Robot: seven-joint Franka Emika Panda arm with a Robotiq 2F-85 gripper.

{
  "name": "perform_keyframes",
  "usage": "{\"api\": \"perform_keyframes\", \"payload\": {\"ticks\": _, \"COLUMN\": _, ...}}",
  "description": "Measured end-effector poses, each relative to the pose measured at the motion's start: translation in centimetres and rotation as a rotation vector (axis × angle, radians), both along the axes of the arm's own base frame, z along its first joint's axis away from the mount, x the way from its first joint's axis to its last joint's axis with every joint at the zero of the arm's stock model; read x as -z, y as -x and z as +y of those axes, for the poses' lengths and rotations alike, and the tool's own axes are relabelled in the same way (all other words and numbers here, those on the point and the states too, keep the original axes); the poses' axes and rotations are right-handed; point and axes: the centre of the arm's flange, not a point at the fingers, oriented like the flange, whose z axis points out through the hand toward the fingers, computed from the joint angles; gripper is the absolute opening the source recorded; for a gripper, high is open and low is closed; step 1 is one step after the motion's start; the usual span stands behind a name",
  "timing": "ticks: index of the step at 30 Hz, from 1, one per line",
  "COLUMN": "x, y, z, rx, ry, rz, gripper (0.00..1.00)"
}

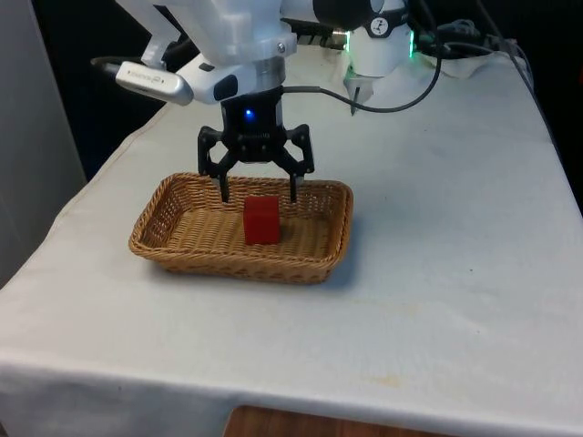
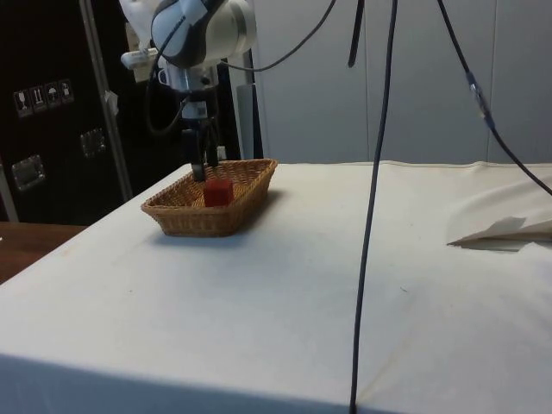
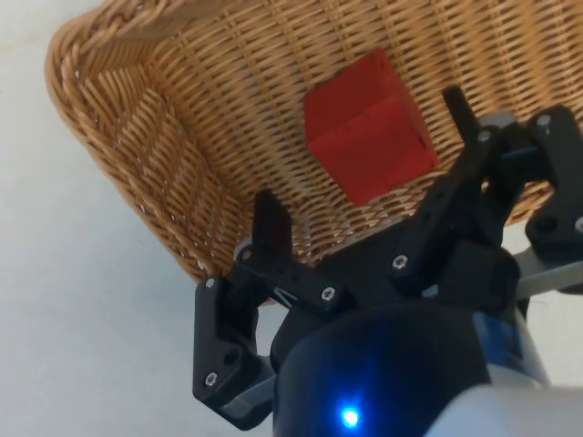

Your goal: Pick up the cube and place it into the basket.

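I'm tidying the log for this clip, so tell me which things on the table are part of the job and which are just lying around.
Part of the job:
- red cube, resting inside the basket
- wicker basket
- gripper, open, just above the cube

Just lying about:
- black cable hanging across the side view
- crumpled cloth at the table's edge

White, rounded arm [image 1: 228, 36] of glossy shells, with a grey cylinder [image 1: 150, 80] at the wrist. Black gripper [image 1: 259, 191] below, built of angular linked bars joined by small silver screws [image 3: 326, 293]. Two thin, flat black fingers [image 3: 271, 229]. Black cable [image 1: 383, 105] trailing from the wrist through the air above the cloth.
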Motion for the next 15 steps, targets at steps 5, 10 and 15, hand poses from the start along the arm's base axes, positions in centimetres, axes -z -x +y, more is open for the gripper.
{"api": "perform_keyframes", "payload": {"ticks": 5, "x": -0.7, "y": 0.0, "z": 0.0, "rx": 0.001, "ry": -0.003, "rz": -0.002, "gripper": 1.00}}
{"api": "perform_keyframes", "payload": {"ticks": 10, "x": -2.3, "y": 0.0, "z": 0.0, "rx": -0.005, "ry": -0.009, "rz": 0.000, "gripper": 1.00}}
{"api": "perform_keyframes", "payload": {"ticks": 15, "x": -4.3, "y": 0.2, "z": -0.1, "rx": -0.015, "ry": -0.011, "rz": 0.001, "gripper": 1.00}}
